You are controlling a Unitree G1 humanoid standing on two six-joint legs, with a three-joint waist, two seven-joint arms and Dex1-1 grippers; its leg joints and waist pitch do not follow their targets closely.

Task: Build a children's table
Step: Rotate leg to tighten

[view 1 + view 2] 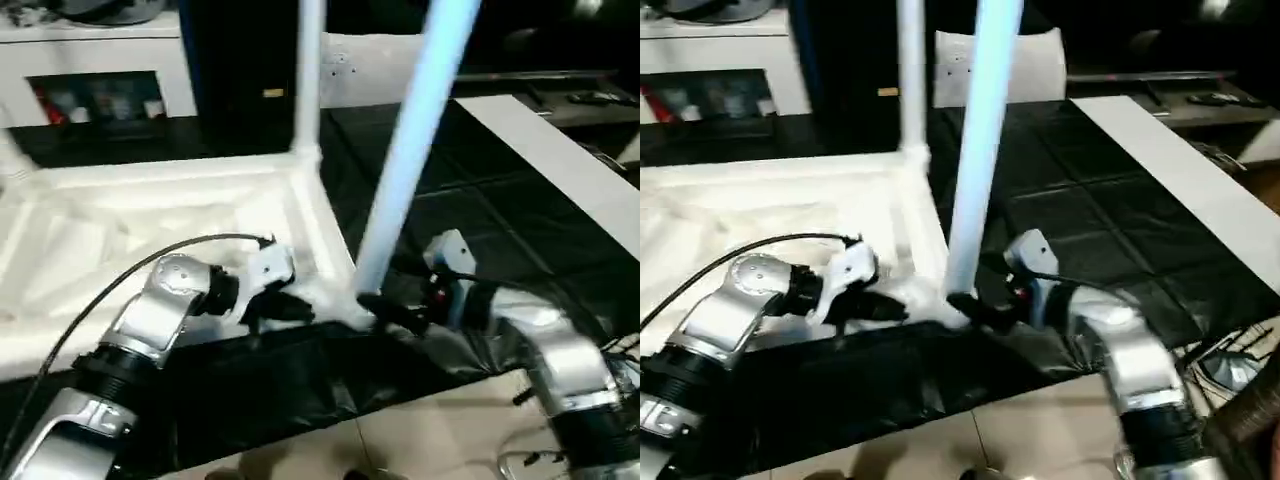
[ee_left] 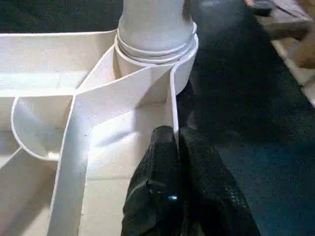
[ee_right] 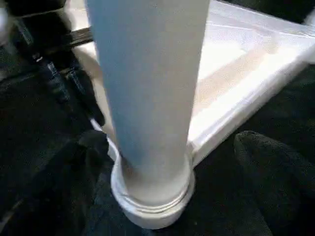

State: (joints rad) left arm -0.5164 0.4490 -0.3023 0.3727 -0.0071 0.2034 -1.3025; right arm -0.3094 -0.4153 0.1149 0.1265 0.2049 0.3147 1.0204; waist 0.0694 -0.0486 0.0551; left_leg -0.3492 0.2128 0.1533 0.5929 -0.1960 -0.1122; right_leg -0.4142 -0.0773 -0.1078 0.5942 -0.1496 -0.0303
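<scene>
Three legs standing: two far legs (image 1: pixel 308 70) and near leg (image 1: pixel 415 140) all rise from corner sockets of the upturned tabletop (image 1: pixel 150 230), which lies on the black-covered table (image 1: pixel 480 190).
Left tool (image 1: pixel 285 305): fingers pressed together on the tabletop's rim wall beside the near socket.
Right tool (image 1: pixel 385 308): spread apart around the near leg's base.
Risk: the near leg leans; if not fully seated, it could tip out unheld.
Wrist views: socket collar (image 2: pixel 155 46) shown close up, its seating visible.

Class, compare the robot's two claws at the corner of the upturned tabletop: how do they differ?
The left claw is shut, pinching the tabletop's rim; the right claw is spread wide, a finger either side of the near leg. Left reaches over the tabletop's ribbed underside; right comes from outside. Both have black fingers.
</scene>
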